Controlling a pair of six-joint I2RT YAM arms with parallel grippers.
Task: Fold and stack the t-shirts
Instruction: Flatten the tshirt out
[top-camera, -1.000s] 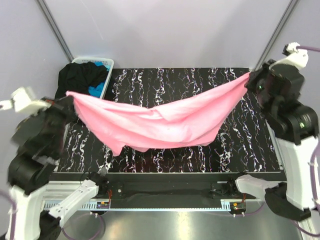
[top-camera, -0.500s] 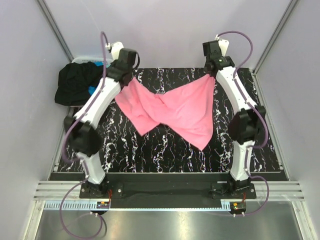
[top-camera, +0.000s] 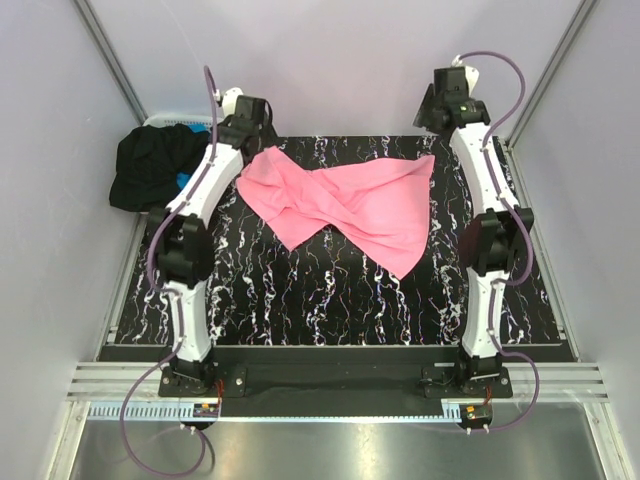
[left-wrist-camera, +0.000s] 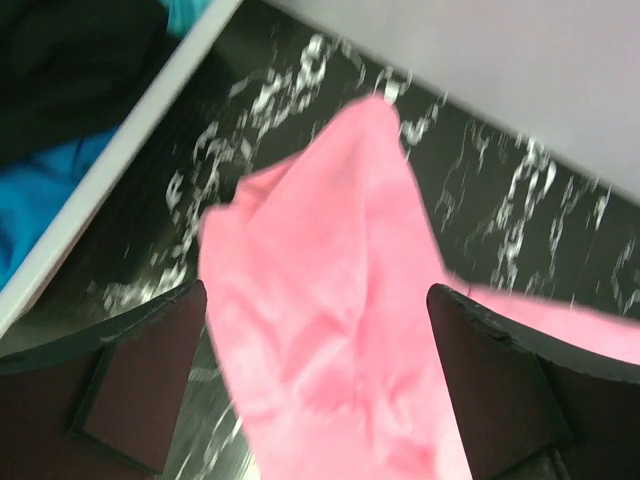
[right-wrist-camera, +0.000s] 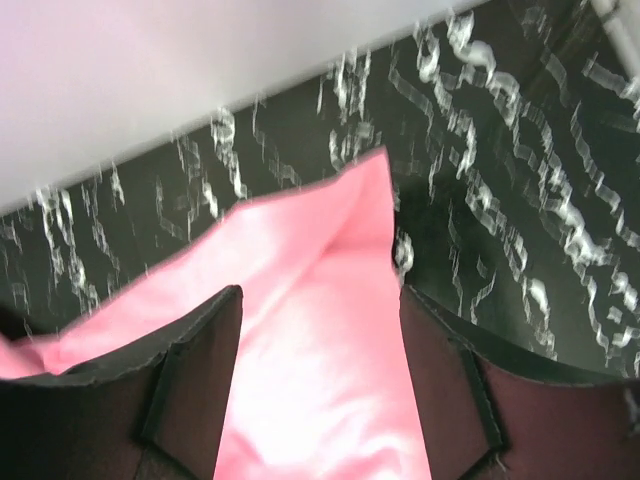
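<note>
Shirt (top-camera: 345, 205): lay twisted across the far worktop (top-camera: 330, 295), seemingly set down for flattening.
Left jaws: apart over its far-left corner.
Right jaws: apart over its far-right corner.

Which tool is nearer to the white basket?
Left. The left tool is just beside the basket, over the pink shirt's corner; the right tool is across the table, over the shirt's other corner.

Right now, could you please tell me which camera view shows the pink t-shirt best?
The top external view: it shows the whole pink t-shirt lying rumpled on the far half of the table. The left wrist view shows only one blurred corner between its open fingers, and the right wrist view another corner, likewise.
</note>
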